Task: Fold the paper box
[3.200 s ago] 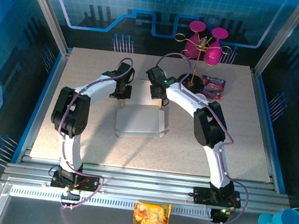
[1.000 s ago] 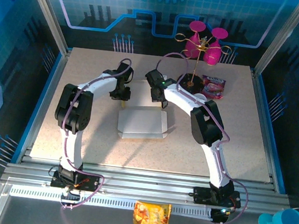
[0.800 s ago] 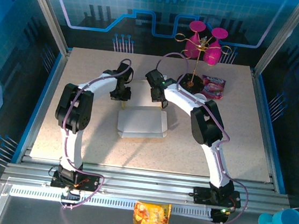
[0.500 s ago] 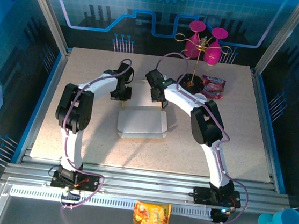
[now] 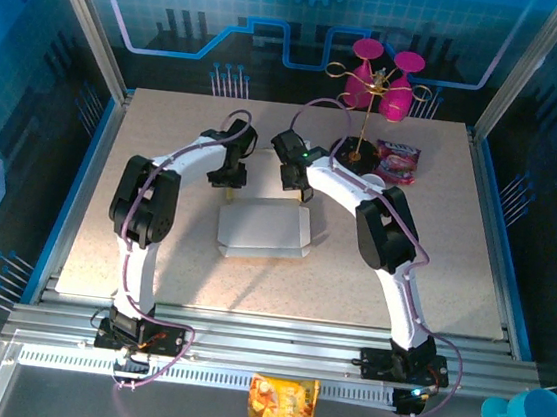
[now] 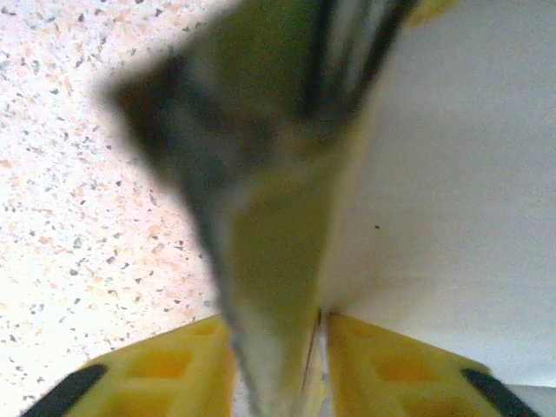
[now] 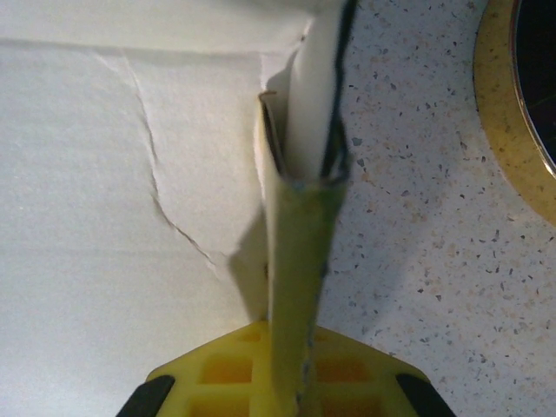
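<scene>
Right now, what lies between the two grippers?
The paper box: its white inside panel runs from the left gripper to the right gripper, each astride a raised side flap. The top view shows it, and so do both wrist views.

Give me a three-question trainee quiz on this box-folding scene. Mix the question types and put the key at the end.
1. True or false: the right hand is shut on a raised flap of the paper box.
2. Where does the orange snack bag lie? A: inside the box. B: off the table, at the near edge of the top view. C: on the table beside the box.
3. Fill in: the inside surface of the box is ___.
Key: 1 true; 2 B; 3 white.
</scene>
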